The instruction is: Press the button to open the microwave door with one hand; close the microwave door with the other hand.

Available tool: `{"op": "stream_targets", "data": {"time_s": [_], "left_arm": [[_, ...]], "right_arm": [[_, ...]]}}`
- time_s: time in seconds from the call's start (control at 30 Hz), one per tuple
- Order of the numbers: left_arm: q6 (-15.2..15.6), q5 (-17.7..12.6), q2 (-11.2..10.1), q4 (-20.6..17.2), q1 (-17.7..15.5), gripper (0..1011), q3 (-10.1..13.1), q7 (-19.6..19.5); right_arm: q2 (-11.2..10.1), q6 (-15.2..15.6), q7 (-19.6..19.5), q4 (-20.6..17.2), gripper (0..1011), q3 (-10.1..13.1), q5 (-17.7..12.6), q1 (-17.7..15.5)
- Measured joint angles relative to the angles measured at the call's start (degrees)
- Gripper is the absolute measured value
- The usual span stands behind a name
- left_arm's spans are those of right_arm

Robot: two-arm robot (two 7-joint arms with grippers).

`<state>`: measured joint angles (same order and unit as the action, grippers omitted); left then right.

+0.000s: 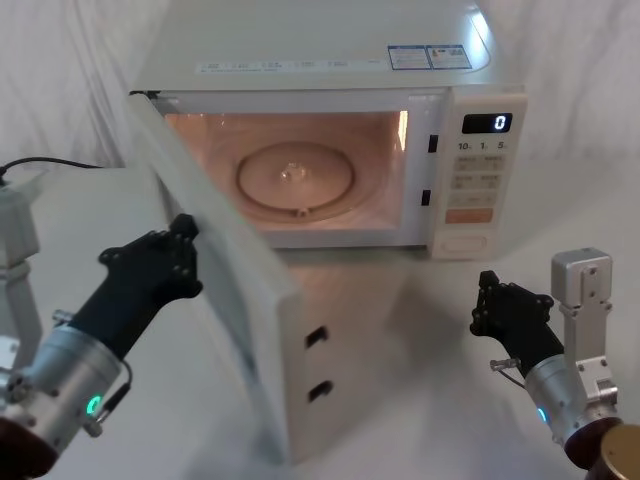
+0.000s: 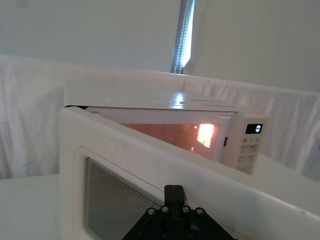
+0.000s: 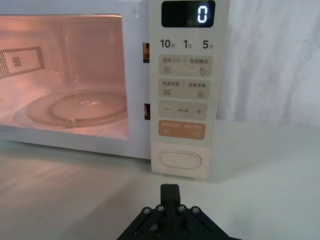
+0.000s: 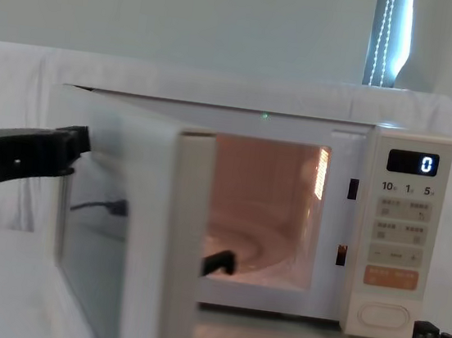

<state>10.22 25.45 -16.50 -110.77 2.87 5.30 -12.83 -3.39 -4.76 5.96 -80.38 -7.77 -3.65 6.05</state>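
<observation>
On the white desk (image 1: 420, 380), the microwave door (image 1: 225, 300) is standing open; left hand (image 1: 180, 250), fingers together, is pressing its outer face, closing next. Right hand (image 1: 500, 305), below the button (image 1: 467, 242), is idling, fingers together.

Microwave door (image 1: 225, 300) swung open, jutting across the table's (image 1: 400, 400) left half | left gripper (image 1: 180, 250) touching its outer face | bare table before the button (image 1: 461, 242) | right gripper (image 1: 490, 300) near, shut.
</observation>
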Motion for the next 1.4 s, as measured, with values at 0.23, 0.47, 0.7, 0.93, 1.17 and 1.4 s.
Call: {"op": "stream_targets", "data": {"time_s": [0.23, 0.47, 0.7, 0.93, 1.17, 1.4], "left_arm": [[-0.2, -0.1, -0.5, 2.7, -3.6, 0, 3.3, -0.3], [-1.0, -1.5, -0.1, 5.3, -6.4, 0, 6.3, 0.6], [-1.2, -3.0, 1.6, 8.6, -9.3, 0, 9.1, 1.6], [-2.1, -4.9, 4.0, 11.6, -12.4, 0, 11.6, 2.4], [-2.8, -6.4, 6.4, 14.0, -14.6, 0, 13.1, 2.9], [-2.8, -7.6, 8.2, 16.1, -16.7, 0, 14.1, 3.1]], "right_arm": [[0.0, 0.0, 0.0, 0.0, 0, 0.0, 0.0, 0.0], [0.0, 0.0, 0.0, 0.0, 0, 0.0, 0.0, 0.0], [0.0, 0.0, 0.0, 0.0, 0, 0.0, 0.0, 0.0], [0.0, 0.0, 0.0, 0.0, 0, 0.0, 0.0, 0.0], [0.0, 0.0, 0.0, 0.0, 0, 0.0, 0.0, 0.0], [0.0, 0.0, 0.0, 0.0, 0, 0.0, 0.0, 0.0]]}}
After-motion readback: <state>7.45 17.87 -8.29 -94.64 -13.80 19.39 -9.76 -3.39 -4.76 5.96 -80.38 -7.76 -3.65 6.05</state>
